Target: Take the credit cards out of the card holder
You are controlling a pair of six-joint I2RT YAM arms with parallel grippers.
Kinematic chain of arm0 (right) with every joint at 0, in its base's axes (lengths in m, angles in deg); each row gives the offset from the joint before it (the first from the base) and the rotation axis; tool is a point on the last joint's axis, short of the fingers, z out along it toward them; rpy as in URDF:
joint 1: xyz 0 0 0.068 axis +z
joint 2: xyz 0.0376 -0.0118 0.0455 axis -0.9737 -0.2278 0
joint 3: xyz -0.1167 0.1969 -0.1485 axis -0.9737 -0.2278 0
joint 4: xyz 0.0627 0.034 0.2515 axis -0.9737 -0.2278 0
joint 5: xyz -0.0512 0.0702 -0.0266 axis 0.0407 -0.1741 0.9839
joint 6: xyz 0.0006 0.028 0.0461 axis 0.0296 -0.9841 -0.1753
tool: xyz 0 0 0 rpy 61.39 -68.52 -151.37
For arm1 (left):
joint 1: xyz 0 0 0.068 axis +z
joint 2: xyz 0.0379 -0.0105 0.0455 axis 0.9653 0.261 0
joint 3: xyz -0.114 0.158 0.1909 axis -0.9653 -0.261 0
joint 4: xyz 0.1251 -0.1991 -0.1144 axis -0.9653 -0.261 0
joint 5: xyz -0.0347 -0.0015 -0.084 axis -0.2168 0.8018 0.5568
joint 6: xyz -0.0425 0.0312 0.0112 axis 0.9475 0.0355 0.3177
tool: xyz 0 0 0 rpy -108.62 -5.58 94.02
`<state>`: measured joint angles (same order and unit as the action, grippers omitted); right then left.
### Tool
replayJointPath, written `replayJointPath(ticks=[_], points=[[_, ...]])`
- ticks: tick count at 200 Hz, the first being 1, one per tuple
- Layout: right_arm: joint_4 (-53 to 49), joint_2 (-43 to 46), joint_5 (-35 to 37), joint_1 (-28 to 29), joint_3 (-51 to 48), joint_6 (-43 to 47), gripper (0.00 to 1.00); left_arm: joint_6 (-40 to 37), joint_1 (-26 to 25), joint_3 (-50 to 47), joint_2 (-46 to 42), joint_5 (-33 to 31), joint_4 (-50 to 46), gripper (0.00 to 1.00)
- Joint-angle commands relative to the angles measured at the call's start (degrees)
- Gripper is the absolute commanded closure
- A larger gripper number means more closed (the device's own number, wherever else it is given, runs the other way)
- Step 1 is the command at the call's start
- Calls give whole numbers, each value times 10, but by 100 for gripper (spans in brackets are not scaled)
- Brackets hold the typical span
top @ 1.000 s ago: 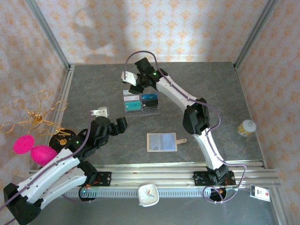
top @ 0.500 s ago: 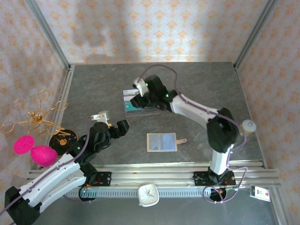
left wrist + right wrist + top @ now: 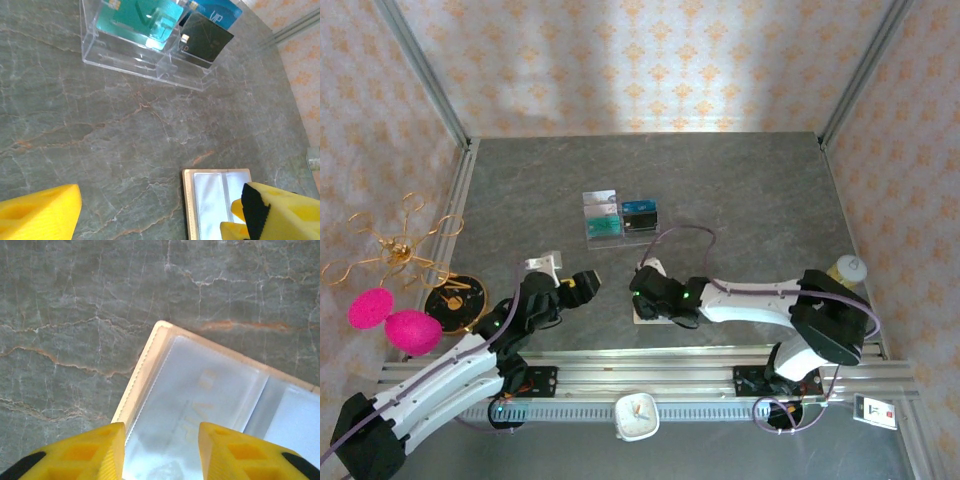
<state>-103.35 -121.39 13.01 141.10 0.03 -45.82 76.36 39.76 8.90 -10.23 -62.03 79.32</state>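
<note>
The beige card holder (image 3: 145,375) lies open and flat on the table, a pale credit card (image 3: 200,405) with faint lettering under its clear pocket. My right gripper (image 3: 160,455) hovers open just above it, its yellow fingers (image 3: 80,455) straddling that pocket and gripping nothing. From above, the right gripper (image 3: 648,298) covers most of the card holder (image 3: 640,316). My left gripper (image 3: 568,278) is open to the holder's left, over bare table. In the left wrist view the left gripper (image 3: 162,215) faces the card holder (image 3: 212,200). Other credit cards (image 3: 603,227) rest in a clear tray.
The clear acrylic tray (image 3: 620,238) stands mid-table with a teal card (image 3: 137,15), a dark card (image 3: 205,42) and a blue card (image 3: 215,10). Left edge: gold wire ornament (image 3: 395,255), pink eggs (image 3: 408,330), black disc (image 3: 455,295). Right: small jar (image 3: 847,270). Front rail: white clock (image 3: 637,415).
My right arm swung from the tray at the back down to the card holder near the front. My left gripper drew back a little toward the near edge and narrowed slightly.
</note>
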Motion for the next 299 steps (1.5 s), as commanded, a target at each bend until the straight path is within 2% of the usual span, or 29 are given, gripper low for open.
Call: replayJointPath(ticks=[1,39,54,69,83,108,138,175,205,215,243,276,299], points=[[-18,-10,70,19,7,-35,59,2,3,-7,12,28,37,18],[-25,-60,77,36,32,-23,59,3,3,-17,28,49,60,22],[-30,-76,78,38,36,-31,62,3,3,-20,30,54,64,24],[-27,-86,71,38,33,-38,70,2,4,-23,31,61,70,28],[-24,-92,67,40,35,-38,84,1,3,-25,36,73,77,33],[6,-78,60,42,32,-43,100,1,1,-26,53,96,95,38],[80,-39,47,41,8,-75,100,18,-16,-35,89,119,148,52],[146,8,38,42,-39,-97,100,32,-79,-19,162,103,221,68],[160,17,38,42,-50,-111,100,32,-102,4,241,111,267,92],[163,22,41,42,-55,-116,100,34,-105,7,259,111,275,96],[179,46,45,41,-78,-131,100,32,-111,24,308,118,276,97],[171,98,82,42,-99,-153,76,20,-123,55,383,140,263,96],[147,151,122,42,-111,-168,73,17,-140,73,416,149,278,89]])
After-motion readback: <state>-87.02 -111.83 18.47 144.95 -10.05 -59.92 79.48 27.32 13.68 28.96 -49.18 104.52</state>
